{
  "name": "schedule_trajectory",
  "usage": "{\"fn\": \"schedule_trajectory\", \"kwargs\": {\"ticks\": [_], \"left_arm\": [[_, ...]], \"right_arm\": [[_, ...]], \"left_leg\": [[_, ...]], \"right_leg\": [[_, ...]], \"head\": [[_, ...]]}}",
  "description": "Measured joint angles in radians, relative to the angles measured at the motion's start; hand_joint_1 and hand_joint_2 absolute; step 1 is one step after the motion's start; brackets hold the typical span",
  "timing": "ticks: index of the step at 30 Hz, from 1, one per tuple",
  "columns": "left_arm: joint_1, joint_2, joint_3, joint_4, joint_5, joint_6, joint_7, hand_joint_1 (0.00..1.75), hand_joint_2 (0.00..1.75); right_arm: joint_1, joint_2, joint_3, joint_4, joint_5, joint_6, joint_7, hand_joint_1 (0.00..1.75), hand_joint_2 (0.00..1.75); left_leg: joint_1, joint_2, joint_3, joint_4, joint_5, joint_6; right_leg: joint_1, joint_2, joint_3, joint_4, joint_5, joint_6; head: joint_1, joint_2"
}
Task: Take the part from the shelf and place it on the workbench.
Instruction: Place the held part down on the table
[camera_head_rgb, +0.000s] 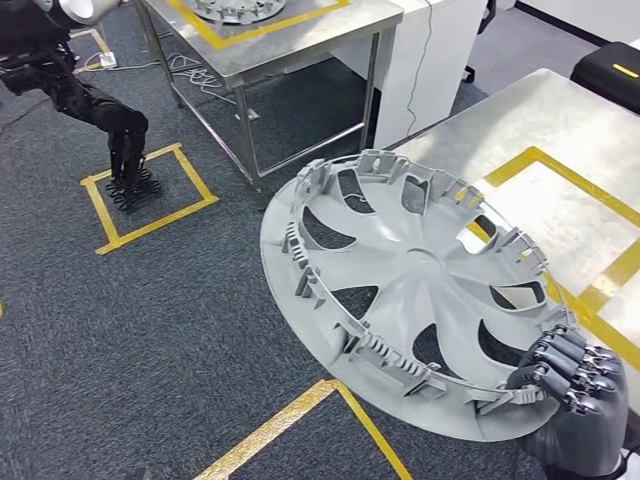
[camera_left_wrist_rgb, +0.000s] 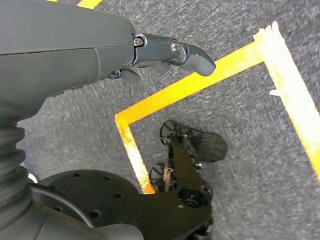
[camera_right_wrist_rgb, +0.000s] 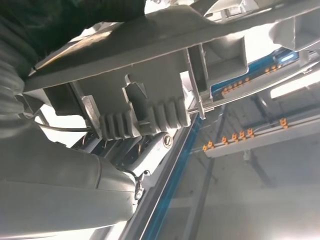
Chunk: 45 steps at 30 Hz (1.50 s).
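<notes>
The part (camera_head_rgb: 423, 290) is showing as matt grey moulded plastic, ribbed along its rim. The workbench (camera_head_rgb: 558, 130) is looking like brushed, dull metal with glossy yellow tape (camera_head_rgb: 604, 290). The floor (camera_head_rgb: 113, 340) is appearing as rough, dark carpet.

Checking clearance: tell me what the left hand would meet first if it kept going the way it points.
Probably the dark carpet floor inside the yellow tape square; the left hand hangs fingers-down above it.

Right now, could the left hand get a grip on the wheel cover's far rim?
Probably not without a big move: the left hand hangs low over the floor marking, well apart from the wheel cover, which the right hand holds alone.
</notes>
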Motion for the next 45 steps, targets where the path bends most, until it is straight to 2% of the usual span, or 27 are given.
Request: {"fn": "schedule_trajectory", "kwargs": {"ticks": [1, 2, 3, 5, 7, 11, 13, 15, 17, 18, 19, 21, 22, 24, 26, 27, 29, 31, 32, 33, 34, 36, 38, 41, 42, 43, 45], "left_arm": [[0.001, 0.000, 0.000, 0.000, 0.000, 0.000, 0.000, 0.00, 1.75], [0.001, -0.001, 0.000, 0.000, 0.000, 0.000, 0.000, 0.00, 1.75], [0.001, -0.001, 0.000, 0.000, 0.000, 0.000, 0.000, 0.00, 1.75], [0.000, -0.004, 0.000, 0.000, 0.000, 0.000, 0.000, 0.00, 1.75], [-0.001, -0.003, 0.000, 0.000, 0.000, 0.000, 0.000, 0.00, 1.75], [-0.001, -0.002, 0.000, 0.000, 0.000, 0.000, 0.000, 0.00, 1.75], [-0.003, -0.002, 0.000, 0.000, 0.000, 0.000, 0.000, 0.00, 1.75], [-0.001, -0.003, 0.000, 0.000, 0.000, 0.000, 0.001, 0.00, 1.75], [0.002, -0.004, 0.000, 0.000, 0.000, 0.000, 0.001, 0.00, 1.75], [0.002, -0.004, 0.000, 0.000, 0.001, 0.000, 0.001, 0.00, 1.75], [0.002, -0.004, 0.000, 0.000, 0.001, 0.000, 0.001, 0.00, 1.75], [0.002, -0.002, 0.000, 0.000, 0.001, 0.000, 0.001, 0.00, 1.75], [0.001, -0.001, 0.000, 0.000, 0.001, 0.000, 0.001, 0.00, 1.75], [0.001, 0.001, 0.001, 0.000, 0.001, 0.000, 0.001, 0.00, 1.75], [0.000, 0.000, 0.001, 0.000, 0.001, 0.000, 0.002, 0.00, 1.75], [-0.001, -0.001, 0.001, 0.000, 0.001, 0.000, 0.002, 0.00, 1.75], [-0.002, -0.002, 0.001, 0.000, 0.002, 0.000, 0.002, 0.00, 1.75], [0.000, -0.002, 0.001, 0.000, 0.002, 0.000, 0.002, 0.00, 1.75], [0.001, -0.003, 0.001, 0.000, 0.002, 0.000, 0.002, 0.00, 1.75], [0.000, -0.003, 0.001, 0.000, 0.002, 0.000, 0.002, 0.00, 1.75], [0.000, -0.004, 0.001, 0.000, 0.002, 0.000, 0.002, 0.00, 1.75], [-0.001, -0.006, 0.001, 0.000, 0.002, 0.000, 0.002, 0.00, 1.75], [-0.001, -0.006, 0.001, 0.000, 0.002, -0.001, 0.002, 0.00, 1.75], [-0.001, -0.005, 0.002, 0.000, 0.002, -0.001, 0.002, 0.00, 1.75], [-0.002, -0.005, 0.002, 0.000, 0.002, -0.001, 0.002, 0.00, 1.75], [-0.003, -0.005, 0.002, 0.000, 0.002, -0.001, 0.002, 0.00, 1.75], [-0.002, -0.005, 0.002, 0.000, 0.002, -0.001, 0.002, 0.00, 1.75]], "right_arm": [[0.000, 0.000, 0.000, 0.000, 0.000, 0.000, 0.000, 1.75, 1.75], [0.002, 0.000, 0.000, 0.000, 0.000, 0.000, 0.000, 1.75, 1.75], [0.003, 0.000, 0.000, 0.000, 0.000, 0.000, 0.001, 1.75, 1.75], [0.003, 0.000, -0.001, 0.000, 0.000, 0.000, 0.001, 1.75, 1.75], [0.002, 0.000, -0.002, 0.000, 0.000, 0.000, 0.001, 1.75, 1.75], [0.005, 0.000, -0.006, -0.001, -0.001, 0.000, 0.002, 1.75, 1.75], [0.004, 0.000, -0.008, -0.001, -0.001, 0.000, 0.003, 1.75, 1.75], [0.003, 0.000, -0.008, -0.001, -0.001, 0.000, 0.003, 1.75, 1.75], [0.003, 0.000, -0.008, -0.001, -0.001, 0.000, 0.003, 1.75, 1.75], [0.003, 0.000, -0.008, -0.001, -0.001, 0.000, 0.003, 1.75, 1.75], [0.003, 0.000, -0.008, -0.001, -0.001, 0.000, 0.003, 1.75, 1.75], [0.003, 0.000, -0.008, -0.001, -0.001, 0.000, 0.003, 1.75, 1.75], [0.002, 0.000, -0.008, -0.001, -0.001, 0.000, 0.003, 1.75, 1.75], [0.002, 0.000, -0.009, -0.001, -0.002, 0.000, 0.003, 1.75, 1.75], [0.004, -0.001, -0.010, -0.001, -0.003, 0.000, 0.003, 1.75, 1.75], [0.004, -0.001, -0.011, -0.001, -0.003, 0.000, 0.003, 1.75, 1.75], [0.001, -0.003, -0.015, -0.002, -0.005, 0.000, 0.004, 1.75, 1.75], [-0.001, -0.005, -0.018, -0.002, -0.006, 0.000, 0.005, 1.75, 1.75], [-0.001, -0.005, -0.018, -0.002, -0.007, 0.000, 0.005, 1.75, 1.75], [0.000, -0.005, -0.019, -0.002, -0.007, 0.000, 0.006, 1.75, 1.75], [0.000, -0.005, -0.020, -0.002, -0.007, 0.000, 0.006, 1.75, 1.75], [-0.001, -0.005, -0.022, -0.002, -0.007, 0.000, 0.006, 1.75, 1.75], [-0.002, -0.005, -0.024, -0.002, -0.007, 0.000, 0.006, 1.75, 1.75], [0.000, -0.005, -0.025, -0.002, -0.007, 0.000, 0.007, 1.75, 1.75], [0.001, -0.005, -0.026, -0.002, -0.007, 0.000, 0.007, 1.75, 1.75], [0.000, -0.005, -0.026, -0.002, -0.007, 0.000, 0.007, 1.75, 1.75], [-0.001, -0.005, -0.026, -0.002, -0.007, 0.000, 0.006, 1.75, 1.75]], "left_leg": [[0.000, 0.009, 0.000, 0.001, -0.001, 0.000], [0.000, 0.017, 0.000, 0.001, -0.002, 0.000], [0.001, 0.024, 0.000, 0.002, -0.003, -0.001], [0.004, 0.036, 0.002, 0.007, -0.008, -0.008], [0.000, 0.045, 0.001, 0.017, -0.015, -0.020], [-0.001, 0.053, 0.000, 0.031, -0.027, -0.033], [0.004, 0.030, -0.023, 0.091, -0.069, -0.043], [0.006, 0.009, -0.081, 0.222, -0.133, -0.048], [0.006, 0.005, -0.127, 0.316, -0.156, -0.045], [0.005, 0.003, -0.128, 0.311, -0.138, -0.041], [0.004, -0.001, -0.111, 0.268, -0.104, -0.035], [0.001, -0.030, -0.055, 0.132, -0.032, -0.020], [0.000, -0.044, -0.032, 0.078, -0.013, -0.015], [-0.003, -0.057, -0.016, 0.038, -0.011, -0.011], [-0.002, -0.044, -0.014, 0.023, -0.007, -0.010], [0.000, -0.036, -0.011, 0.015, -0.004, -0.008], [0.004, -0.019, -0.007, 0.003, 0.003, -0.002], [0.003, -0.002, -0.008, 0.002, 0.003, 0.001], [0.002, 0.007, -0.008, 0.003, 0.002, 0.000], [0.003, 0.016, -0.008, 0.004, 0.002, 0.000], [0.004, 0.023, -0.007, 0.005, 0.000, -0.002], [0.003, 0.035, -0.007, 0.011, -0.005, -0.010], [-0.001, 0.044, -0.007, 0.020, -0.011, -0.021], [-0.002, 0.057, -0.006, 0.027, -0.015, -0.032], [0.000, 0.052, -0.009, 0.037, -0.026, -0.036], [0.002, 0.041, -0.018, 0.064, -0.046, -0.041], [0.005, 0.014, -0.066, 0.177, -0.110, -0.049]], "right_leg": [[-0.002, -0.003, -0.024, 0.052, -0.016, 0.004], [-0.004, -0.004, -0.032, 0.068, -0.013, 0.008], [-0.006, -0.007, -0.019, 0.043, 0.009, 0.012], [-0.010, -0.027, 0.051, -0.089, 0.076, 0.019], [-0.009, -0.048, 0.109, -0.193, 0.105, 0.013], [-0.005, -0.034, 0.118, -0.207, 0.102, -0.014], [-0.007, -0.023, 0.119, -0.209, 0.104, -0.025], [-0.005, -0.011, 0.120, -0.208, 0.104, -0.032], [-0.002, 0.006, 0.121, -0.208, 0.104, -0.034], [-0.001, 0.015, 0.122, -0.208, 0.104, -0.035], [0.000, 0.024, 0.124, -0.208, 0.104, -0.035], [0.001, 0.042, 0.125, -0.207, 0.103, -0.034], [0.001, 0.050, 0.123, -0.207, 0.104, -0.032], [-0.003, 0.065, 0.114, -0.207, 0.107, -0.023], [-0.005, 0.071, 0.107, -0.208, 0.108, -0.012], [-0.004, 0.061, 0.100, -0.198, 0.098, -0.007], [-0.003, 0.025, 0.059, -0.117, 0.048, 0.000], [-0.004, 0.001, -0.002, 0.014, -0.010, 0.006], [-0.005, -0.002, -0.022, 0.054, -0.019, 0.009], [-0.006, -0.005, -0.024, 0.059, -0.009, 0.012], [-0.007, -0.010, -0.004, 0.021, 0.019, 0.015], [-0.008, -0.036, 0.068, -0.114, 0.079, 0.020], [-0.006, -0.054, 0.116, -0.201, 0.101, 0.011], [-0.004, -0.039, 0.121, -0.211, 0.102, -0.011], [-0.005, -0.033, 0.121, -0.211, 0.104, -0.017], [-0.007, -0.028, 0.121, -0.212, 0.106, -0.023], [-0.007, -0.017, 0.121, -0.213, 0.108, -0.031]], "head": [[0.000, 0.000], [0.000, 0.000], [0.000, 0.000], [0.000, 0.000], [0.001, 0.000], [-0.003, 0.000], [-0.006, 0.000], [-0.008, 0.000], [-0.008, 0.000], [-0.008, 0.000], [-0.008, 0.000], [-0.008, 0.000], [-0.008, 0.000], [-0.010, 0.000], [-0.012, 0.000], [-0.010, 0.000], [-0.006, 0.000], [-0.003, 0.000], [-0.004, 0.000], [-0.003, 0.000], [-0.003, 0.000], [-0.003, 0.000], [-0.003, 0.000], [-0.004, 0.000], [-0.005, 0.000], [-0.007, 0.000], [-0.011, 0.000]]}}
